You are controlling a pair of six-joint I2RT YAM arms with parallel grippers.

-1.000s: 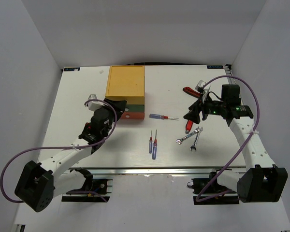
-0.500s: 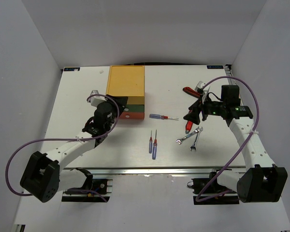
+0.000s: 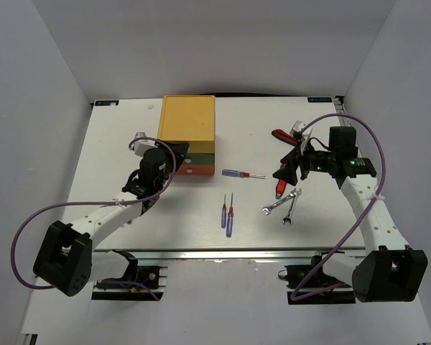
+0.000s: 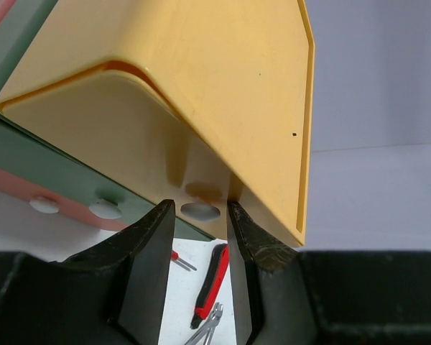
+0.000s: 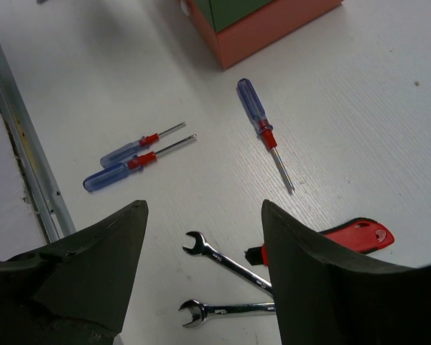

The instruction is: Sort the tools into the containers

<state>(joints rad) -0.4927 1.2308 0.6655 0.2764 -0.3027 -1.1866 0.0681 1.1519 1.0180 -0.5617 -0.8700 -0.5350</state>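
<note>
The box chest (image 3: 188, 126) stands at the back middle, yellow drawer on top, green (image 3: 201, 159) under it, red-orange (image 3: 201, 171) at the bottom. My left gripper (image 3: 175, 155) is at its left front corner. In the left wrist view its jaws (image 4: 201, 205) stand slightly open on either side of the yellow drawer's white knob (image 4: 200, 211), not clearly touching it. My right gripper (image 3: 284, 171) is open and empty above the two silver wrenches (image 5: 226, 259) and a red pocket tool (image 5: 353, 236). Three screwdrivers lie on the table (image 3: 241, 173) (image 3: 223, 213) (image 3: 230, 217).
Another red-handled tool (image 3: 283, 135) lies at the back right. The green drawer's knob (image 4: 104, 209) and the red drawer's knob (image 4: 44, 205) show left of my left fingers. The table's metal front rail (image 5: 29, 158) runs close to the screwdrivers.
My left arm has swung in toward the chest and brought its jaws to the yellow drawer's knob. The right arm and the tools have not moved.
</note>
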